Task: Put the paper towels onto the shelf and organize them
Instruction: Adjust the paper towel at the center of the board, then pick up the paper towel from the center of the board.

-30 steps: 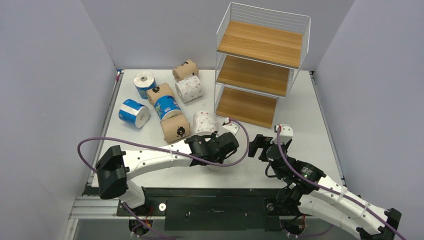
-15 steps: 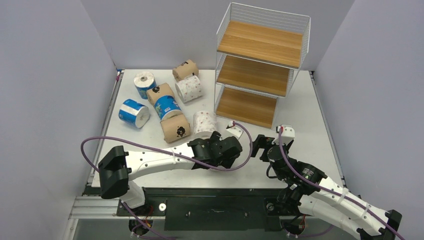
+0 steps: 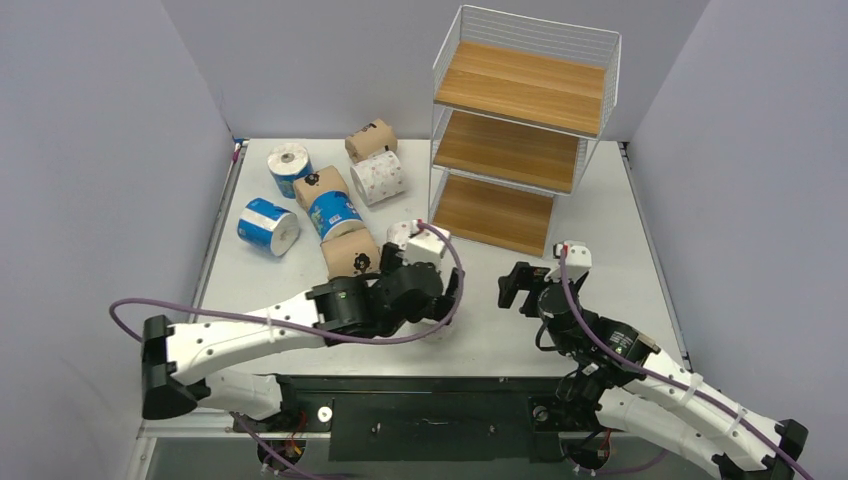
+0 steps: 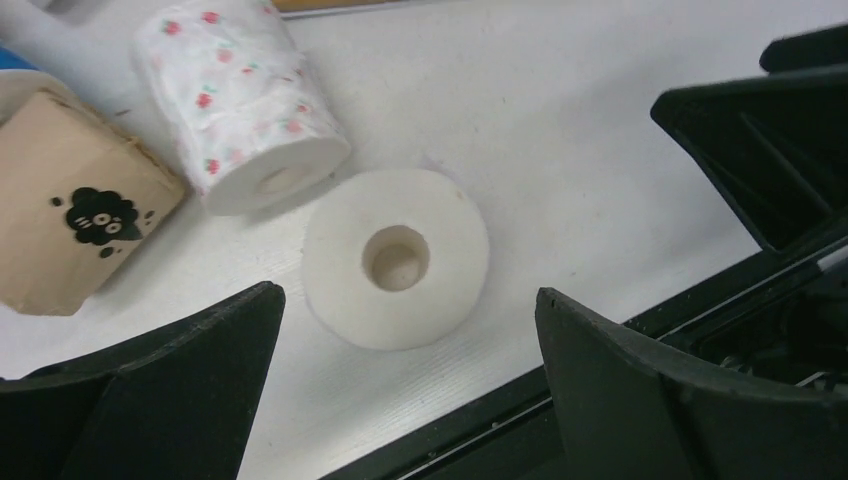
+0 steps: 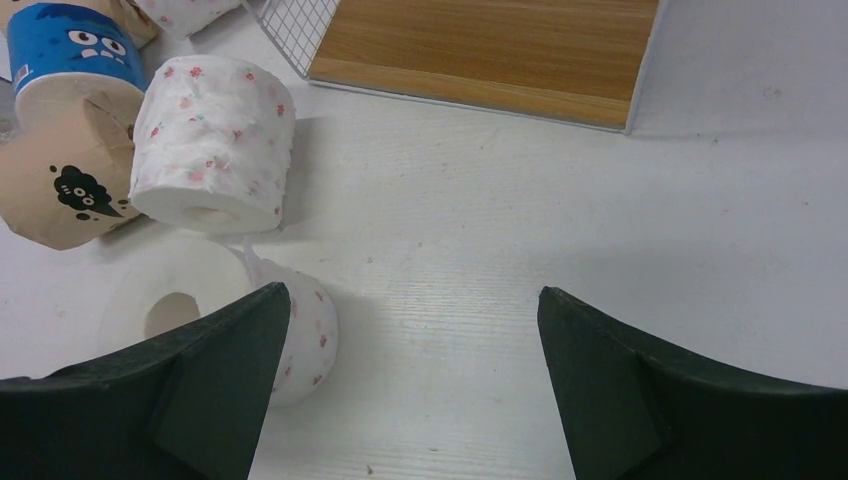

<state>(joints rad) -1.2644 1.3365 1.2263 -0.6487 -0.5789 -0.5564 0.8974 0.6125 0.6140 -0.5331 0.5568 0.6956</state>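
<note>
Left arm (image 3: 240, 335) and right arm (image 3: 680, 415) show white shells, black joints, purple cables (image 3: 185, 305).

You're in a robotics lab test cell, not a home or shop. Plain grey panels (image 3: 90, 150) box in your white surface (image 3: 600, 210) at nine, twelve and three o'clock. At six o'clock, the left arm (image 3: 240, 335) and right arm (image 3: 650, 410) are bolted to a black base plate (image 3: 430, 415) on an aluminium rail (image 3: 180, 425), with purple cables (image 3: 566, 285) running along them. The only furnishings look like staged props: a wire shelf (image 3: 520, 130) at one o'clock and wrapped paper towels (image 3: 330, 200) at eleven.
</note>
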